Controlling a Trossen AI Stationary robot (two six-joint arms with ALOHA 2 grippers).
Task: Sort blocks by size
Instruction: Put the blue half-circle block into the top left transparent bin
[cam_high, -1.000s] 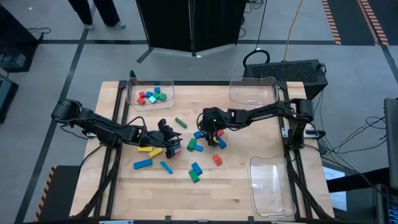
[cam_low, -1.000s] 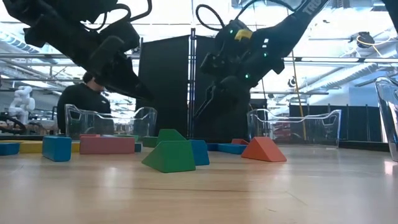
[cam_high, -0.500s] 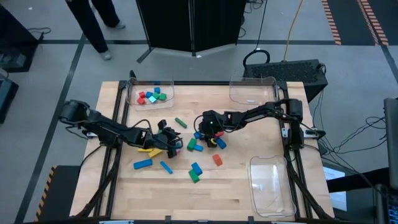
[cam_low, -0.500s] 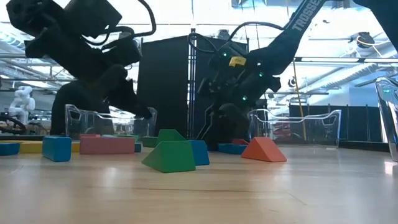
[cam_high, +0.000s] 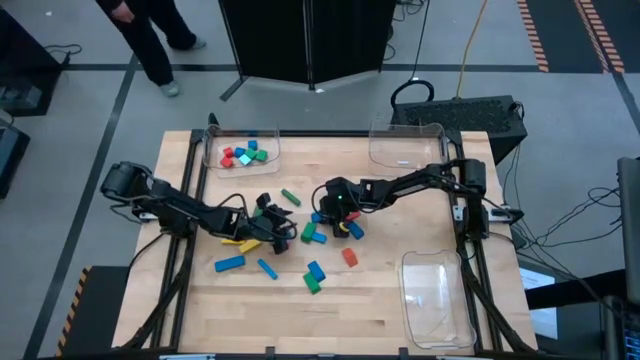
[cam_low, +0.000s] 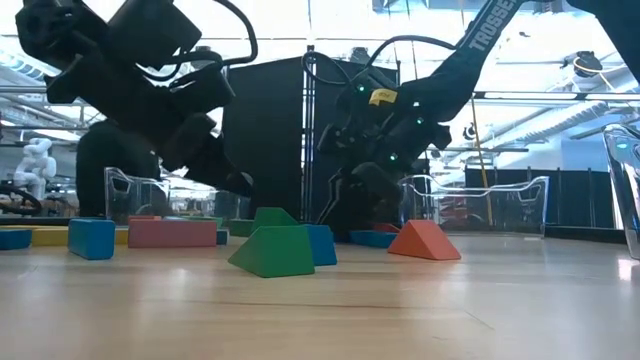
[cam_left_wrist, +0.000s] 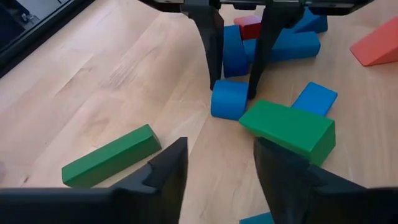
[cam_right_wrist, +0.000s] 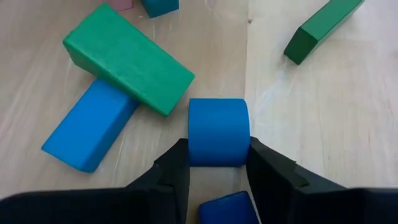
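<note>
Since a sec ago: right gripper (cam_high: 341, 208) dropped lower into the mid-table cluster, left gripper (cam_left_wrist: 219, 149) slid a bit closer to it, person (cam_high: 140, 35) beyond the far-left corner stepped on.

Now down at table lvl w/ right gripper, fingers (cam_right_wrist: 177, 171) pressed on both sides of small blue block (cam_right_wrist: 218, 132), about half spread. Clamped on it, block not lifted, sitting on the wood table (cam_high: 400, 320) near centre.

Tight around it:
- green block (cam_right_wrist: 127, 59) just beside one corner, lying partly over flat blue bar (cam_right_wrist: 90, 134)
- another blue piece under the wrist, between the fingers
- green bar (cam_right_wrist: 323, 28) off to one side, apart

Facing that grip from close by: left gripper, low over the wood, fingers apart, nothing betw. them.

Elsewhere:
- yellow bar (cam_high: 238, 241) partly under the left arm
- blue bar (cam_high: 229, 263) and red wedge (cam_high: 348, 257) toward the front edge
- green wedge (cam_low: 272, 252) nearest the low cam, w/ a blue piece behind it
- far-left tray (cam_high: 212, 155) holding red, green, blue bits
- two more clear trays at far right (cam_high: 405, 150) and near right (cam_high: 435, 300)
</note>
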